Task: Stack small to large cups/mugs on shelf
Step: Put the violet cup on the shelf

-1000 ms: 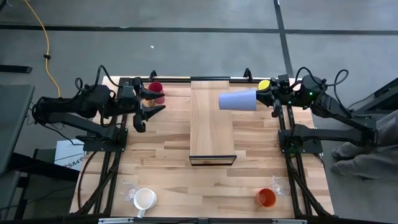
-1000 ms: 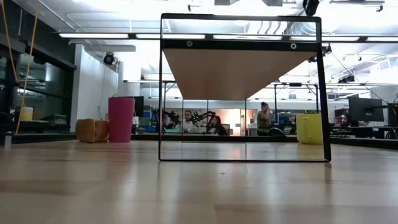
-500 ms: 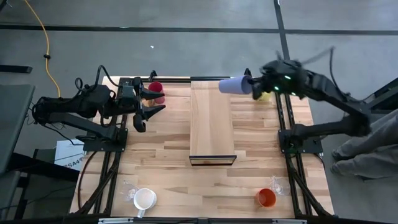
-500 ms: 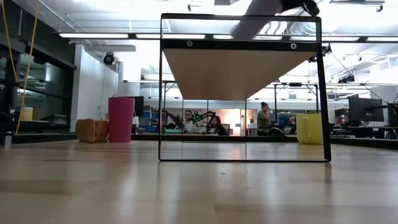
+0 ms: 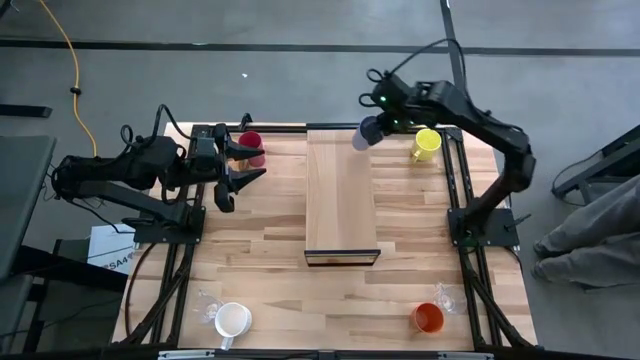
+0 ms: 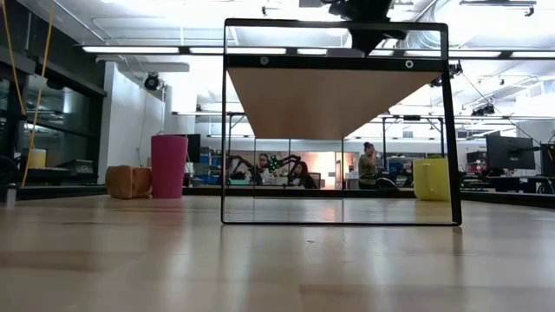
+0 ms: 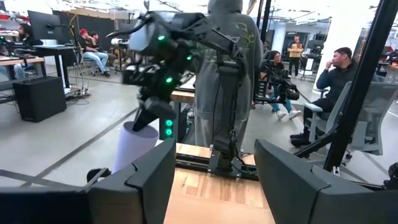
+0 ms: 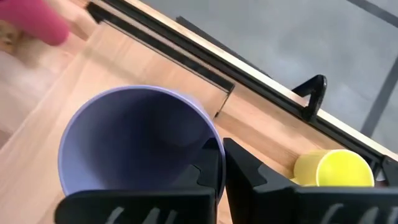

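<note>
The right gripper (image 5: 372,128) holds the lavender tumbler (image 5: 364,133) by its rim, fingers closed, over the shelf (image 5: 340,195) at upper centre. A rim pinch could slip, toppling it off the edge. The left gripper (image 5: 243,163) waits, fingers open, at upper left.

I'm working in a big open robotics lab, more workshop-office than anything domestic. Through the left wrist view I see people seated on office chairs (image 7: 348,121) at desks with monitors (image 7: 46,25), and a grey concrete floor (image 7: 68,134). In the low view, long strip lights (image 6: 156,49) and exposed ducts run overhead. From above, the butcher-block worktop (image 5: 270,255) sits in a black metal frame on grey flooring, a yellow cable (image 5: 75,75) trailing across it.
</note>
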Controlling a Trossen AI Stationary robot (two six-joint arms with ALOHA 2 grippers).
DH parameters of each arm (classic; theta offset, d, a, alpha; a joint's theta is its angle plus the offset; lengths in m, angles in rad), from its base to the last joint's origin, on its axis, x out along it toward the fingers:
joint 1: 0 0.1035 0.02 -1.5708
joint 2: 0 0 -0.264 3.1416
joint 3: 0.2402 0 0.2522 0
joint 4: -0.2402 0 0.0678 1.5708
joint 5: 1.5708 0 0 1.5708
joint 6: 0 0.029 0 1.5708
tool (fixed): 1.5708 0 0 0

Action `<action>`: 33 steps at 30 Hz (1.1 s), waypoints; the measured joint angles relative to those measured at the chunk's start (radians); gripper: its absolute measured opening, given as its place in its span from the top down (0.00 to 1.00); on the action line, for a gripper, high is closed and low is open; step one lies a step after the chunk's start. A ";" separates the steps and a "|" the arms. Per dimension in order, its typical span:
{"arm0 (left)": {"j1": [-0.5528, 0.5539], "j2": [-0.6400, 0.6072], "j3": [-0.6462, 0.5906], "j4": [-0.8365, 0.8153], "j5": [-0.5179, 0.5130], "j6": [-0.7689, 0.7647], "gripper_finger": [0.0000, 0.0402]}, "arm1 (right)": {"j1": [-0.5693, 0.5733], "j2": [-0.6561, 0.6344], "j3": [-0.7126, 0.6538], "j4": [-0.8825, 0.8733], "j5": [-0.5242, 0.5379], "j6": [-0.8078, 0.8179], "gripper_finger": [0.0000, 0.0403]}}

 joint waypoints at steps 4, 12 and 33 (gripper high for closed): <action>0.000 0.000 0.000 0.000 0.000 0.000 0.49 | -0.021 0.061 0.053 -0.028 -0.006 0.001 1.00; 0.000 0.000 0.000 0.007 0.000 0.000 0.49 | -0.060 0.107 0.061 -0.031 -0.035 0.006 1.00; 0.000 0.000 0.000 0.007 -0.026 0.000 0.49 | -0.067 0.110 0.061 0.012 -0.066 0.028 0.96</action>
